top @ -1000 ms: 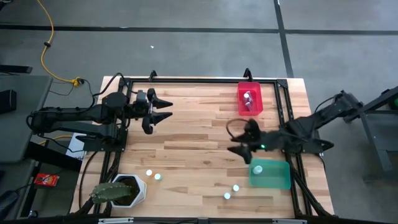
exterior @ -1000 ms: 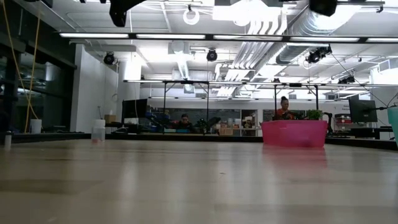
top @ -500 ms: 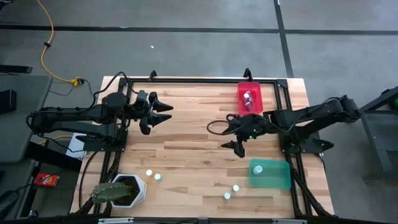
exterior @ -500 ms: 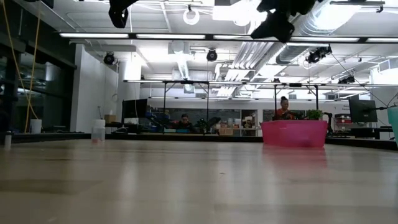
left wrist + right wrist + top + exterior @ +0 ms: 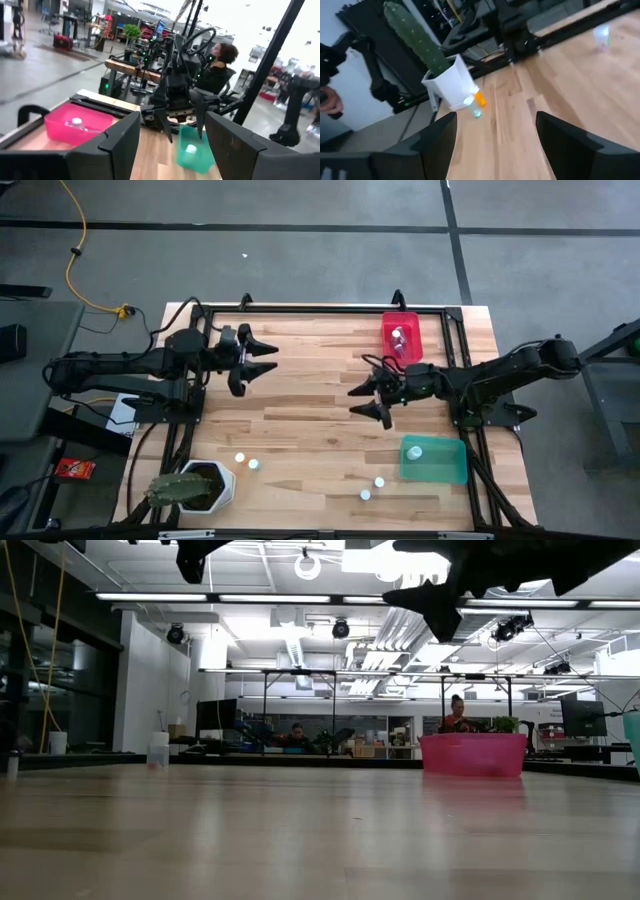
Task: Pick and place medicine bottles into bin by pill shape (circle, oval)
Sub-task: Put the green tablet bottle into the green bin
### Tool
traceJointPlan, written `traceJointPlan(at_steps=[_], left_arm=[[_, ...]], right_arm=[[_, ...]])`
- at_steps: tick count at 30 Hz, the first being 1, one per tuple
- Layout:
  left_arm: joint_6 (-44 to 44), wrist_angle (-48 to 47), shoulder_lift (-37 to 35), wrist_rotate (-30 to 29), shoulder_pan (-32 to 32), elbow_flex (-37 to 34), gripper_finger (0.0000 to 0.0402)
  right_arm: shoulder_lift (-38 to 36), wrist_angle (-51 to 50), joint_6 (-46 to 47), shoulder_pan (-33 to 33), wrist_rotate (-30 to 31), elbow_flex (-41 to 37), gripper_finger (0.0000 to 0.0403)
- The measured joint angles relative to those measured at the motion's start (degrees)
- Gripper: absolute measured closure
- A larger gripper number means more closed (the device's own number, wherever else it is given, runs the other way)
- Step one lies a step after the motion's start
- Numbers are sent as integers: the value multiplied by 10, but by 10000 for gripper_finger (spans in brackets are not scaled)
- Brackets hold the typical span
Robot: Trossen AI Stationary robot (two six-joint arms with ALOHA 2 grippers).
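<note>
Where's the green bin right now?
In the high view the green bin sits near the table's front right corner, below the right gripper, with two loose bottles just to its left.

1. Grey concrete floor is surrounding the table, crossed by dark seams, in the high view
2. A yellow cable is trailing across the upper left of that frame
3. Long ceiling light strips are glowing along the top of the low view
4. White ducts are running overhead at upper centre
5. People are sitting at distant benches at mid-frame
</note>
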Motion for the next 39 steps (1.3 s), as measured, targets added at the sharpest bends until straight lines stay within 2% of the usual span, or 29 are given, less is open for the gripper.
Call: traceJointPlan(at_steps=[5, 12, 18, 22, 24, 28, 34, 39], left_arm=[[44, -1, 0, 0, -11, 0, 188], [78, -9, 0, 0, -29, 0, 188], [75, -9, 0, 0, -32, 0, 188], [40, -18, 1, -15, -35, 1, 188], [27, -58, 13, -31, -49, 12, 188], [24, -193, 59, -53, -102, 71, 188], [23, -414, 160, -57, -222, 180, 188], [19, -519, 240, -78, -326, 220, 188]], right_arm=[[0, 1, -84, 4, 2, 11, 139], [1, -1, -89, 4, 37, 29, 139], [1, -1, -109, 4, 41, 38, 139], [1, -1, -114, 4, 41, 38, 139], [1, 0, -114, 4, 41, 38, 139], [1, -1, -114, 4, 41, 38, 139], [1, -6, -119, 4, 41, 38, 139], [1, -11, -124, 3, 41, 38, 139]])
